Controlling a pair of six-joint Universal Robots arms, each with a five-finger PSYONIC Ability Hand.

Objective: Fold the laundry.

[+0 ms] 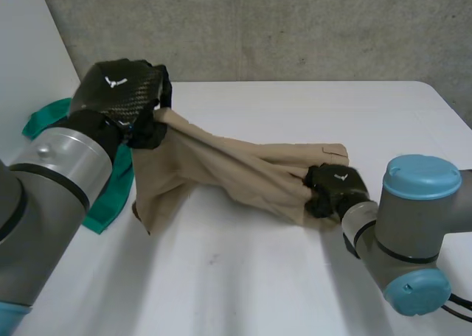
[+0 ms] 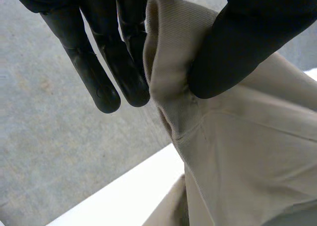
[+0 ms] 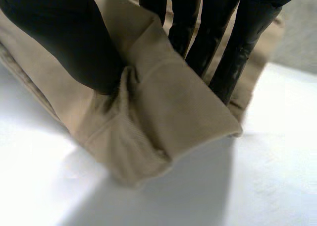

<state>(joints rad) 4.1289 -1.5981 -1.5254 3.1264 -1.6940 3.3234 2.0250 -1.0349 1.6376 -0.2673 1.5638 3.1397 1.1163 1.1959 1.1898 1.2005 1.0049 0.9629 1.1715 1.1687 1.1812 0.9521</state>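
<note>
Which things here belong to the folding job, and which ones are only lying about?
In the job:
beige garment, stretched between both hands
left hand, fingers and thumb pinching one end
right hand, pinching the other end

Lying about:
green cloth, untouched beside the left arm
white table, only the work surface

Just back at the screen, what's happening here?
The left hand pinches one end of the beige garment, raised off the table; the right hand pinches the other end low by the table. The garment sags stretched between them, not yet folded. A green cloth lies beside the left arm.
</note>
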